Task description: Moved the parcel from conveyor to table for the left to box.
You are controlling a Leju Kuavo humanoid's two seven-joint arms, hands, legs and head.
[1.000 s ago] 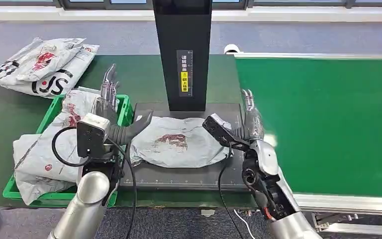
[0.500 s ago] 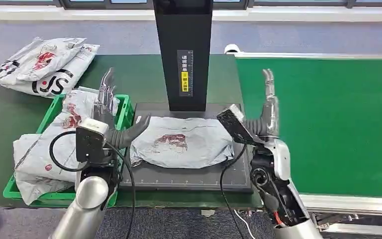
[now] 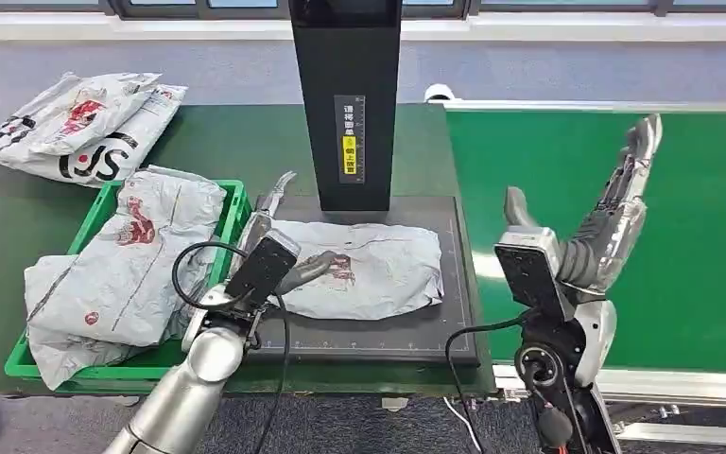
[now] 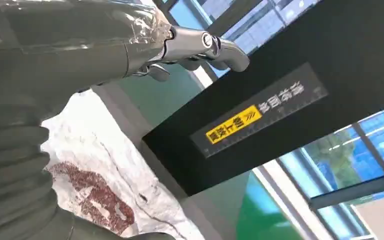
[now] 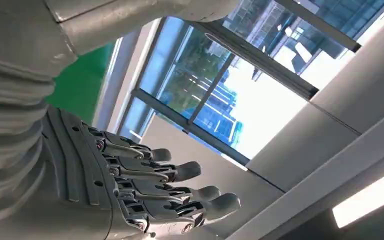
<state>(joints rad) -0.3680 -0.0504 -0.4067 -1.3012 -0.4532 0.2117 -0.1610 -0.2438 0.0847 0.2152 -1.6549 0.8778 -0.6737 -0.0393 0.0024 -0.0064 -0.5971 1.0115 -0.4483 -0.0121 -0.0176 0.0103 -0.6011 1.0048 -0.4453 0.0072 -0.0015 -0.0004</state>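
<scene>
One crumpled grey plastic parcel (image 3: 359, 269) on black scale platform (image 3: 454, 322); left hand (image 3: 279, 241) at its left edge, fingers released. Right hand (image 3: 614, 213) raised over green conveyor (image 3: 662, 312), fingers spread.

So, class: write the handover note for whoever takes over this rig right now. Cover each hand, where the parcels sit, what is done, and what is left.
Left hand: fingers apart, at the left edge of the parcel; no grip visible.
Right hand: open, holding nothing, raised above the green conveyor.
The parcel lies flat on the black platform in front of the black post.
The green box to its left already holds grey parcels; more bags lie on the table behind it.
Done: parcel is off the conveyor.
Left: left hand grips it and puts it in the box.
</scene>
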